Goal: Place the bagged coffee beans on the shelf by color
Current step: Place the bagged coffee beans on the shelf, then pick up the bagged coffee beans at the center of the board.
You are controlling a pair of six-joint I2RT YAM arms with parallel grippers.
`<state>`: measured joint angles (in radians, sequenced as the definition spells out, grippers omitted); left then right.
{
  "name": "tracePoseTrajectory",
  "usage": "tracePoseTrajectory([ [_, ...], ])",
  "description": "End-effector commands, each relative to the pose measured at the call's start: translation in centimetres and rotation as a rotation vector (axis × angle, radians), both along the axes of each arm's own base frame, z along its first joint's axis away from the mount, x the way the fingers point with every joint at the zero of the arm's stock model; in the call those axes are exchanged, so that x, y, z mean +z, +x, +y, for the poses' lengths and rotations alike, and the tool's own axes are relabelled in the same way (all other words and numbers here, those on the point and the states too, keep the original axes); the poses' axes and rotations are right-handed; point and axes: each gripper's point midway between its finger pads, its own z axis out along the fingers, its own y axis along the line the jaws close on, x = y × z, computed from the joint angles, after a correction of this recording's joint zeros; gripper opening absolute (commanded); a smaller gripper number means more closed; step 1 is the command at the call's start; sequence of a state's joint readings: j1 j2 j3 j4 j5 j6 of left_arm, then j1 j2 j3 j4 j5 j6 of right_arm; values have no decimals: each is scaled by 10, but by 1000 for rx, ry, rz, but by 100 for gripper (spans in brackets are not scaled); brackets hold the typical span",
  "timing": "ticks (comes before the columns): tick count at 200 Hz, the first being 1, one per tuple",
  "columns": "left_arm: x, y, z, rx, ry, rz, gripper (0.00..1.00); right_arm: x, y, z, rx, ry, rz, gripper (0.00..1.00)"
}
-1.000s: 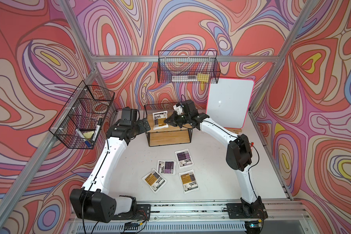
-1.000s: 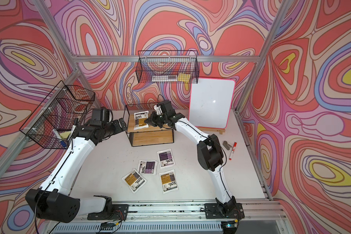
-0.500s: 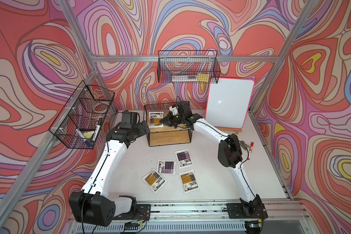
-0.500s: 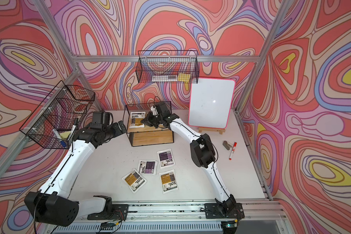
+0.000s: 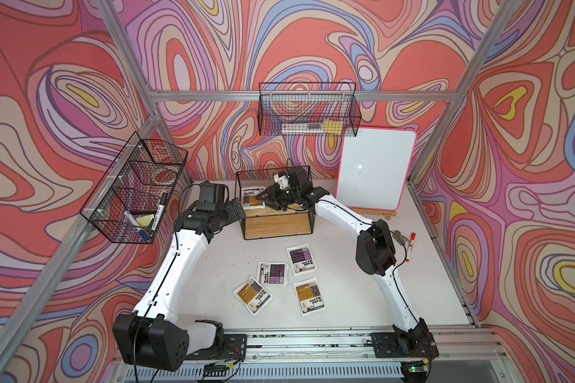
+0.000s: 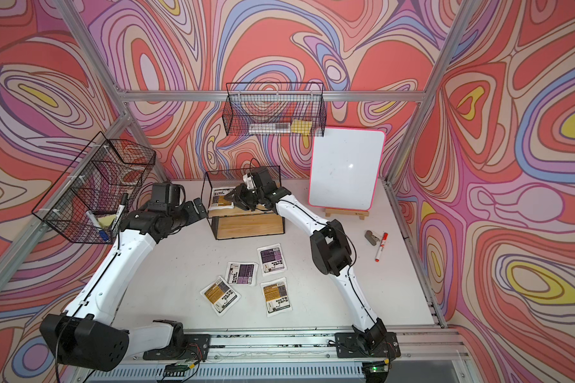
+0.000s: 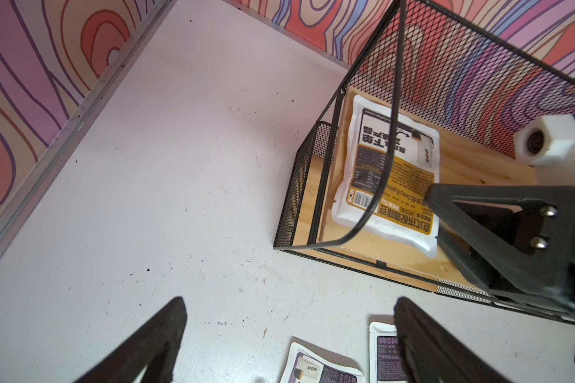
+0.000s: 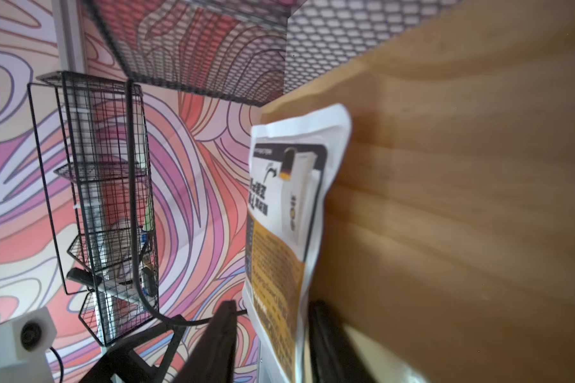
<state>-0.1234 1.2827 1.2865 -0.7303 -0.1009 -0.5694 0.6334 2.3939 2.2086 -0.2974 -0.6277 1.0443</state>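
Right claw (image 8: 273, 316): jaws apart, straddling the 3 o'clock edge of orange pouch 1 (image 8: 279, 225). The gap is wider than the pouch is thick. Can't tell if either pad touches it. The pouch lies flat, label up, on the top board of the shelf (image 5: 279, 224), at the board's 9 o'clock end, just inside the mesh side. The claw reaches in from 3 o'clock, low over the bare part of that board.

Left claw (image 7: 289, 300): jaws apart, nothing between them. It hangs over the table (image 5: 332, 282) at the shelf's 9 o'clock, near the mesh but not touching.

Four more pouches lie flat on the table in a loose cluster at the shelf's 6 o'clock:
- purple pouch 1 (image 5: 301, 259) is at the cluster's 1 o'clock
- purple pouch 2 (image 5: 273, 273) is just beside it at 9 o'clock
- orange pouch 2 (image 5: 253, 295) is at 7 o'clock, its corner close to purple pouch 2; can't tell if they touch
- orange pouch 3 (image 5: 309, 296) is at 5 o'clock

Whiteboard (image 5: 375, 175) stands on an easel at the shelf's 3 o'clock. Red marker (image 5: 411, 245) lies near the table's 3 o'clock edge.
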Motion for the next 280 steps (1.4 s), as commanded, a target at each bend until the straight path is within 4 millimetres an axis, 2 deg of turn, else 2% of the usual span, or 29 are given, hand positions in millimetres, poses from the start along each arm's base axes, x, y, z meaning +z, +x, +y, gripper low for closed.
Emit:
tracePoseTrajectory([
  [1, 5, -3, 6, 20, 9, -23, 99, -5, -3, -1, -6, -26, 8, 46],
  [39, 7, -4, 5, 16, 6, -27, 99, 5, -7, -5, -7, -30, -15, 56],
  [76, 11, -6, 4, 2, 6, -36, 99, 10, -10, -17, -37, -70, -40, 65],
  [119, 16, -8, 1, -22, 4, -50, 99, 24, -19, -32, -54, -108, -91, 68],
  [167, 28, -11, -7, -68, -24, -93, 99, 66, -47, -47, -6, -99, -178, 71],
  [203, 29, -19, -20, -125, -79, -96, 99, 84, -78, -71, 23, -138, -236, 74],
  [231, 24, -27, -29, -160, -104, -98, 99, 79, -104, -96, 38, -211, -270, 80],
  [235, 22, -28, -30, -165, -106, -96, 99, 68, -106, -99, 40, -233, -258, 80],
  [237, 22, -29, -31, -167, -107, -96, 99, 76, -110, -102, 37, -229, -274, 81],
  [241, 20, -31, -33, -172, -107, -93, 99, 75, -114, -107, 35, -240, -279, 83],
  [280, 1, -44, -53, -234, -98, -53, 99, 31, -143, -144, 16, -367, -245, 88],
])
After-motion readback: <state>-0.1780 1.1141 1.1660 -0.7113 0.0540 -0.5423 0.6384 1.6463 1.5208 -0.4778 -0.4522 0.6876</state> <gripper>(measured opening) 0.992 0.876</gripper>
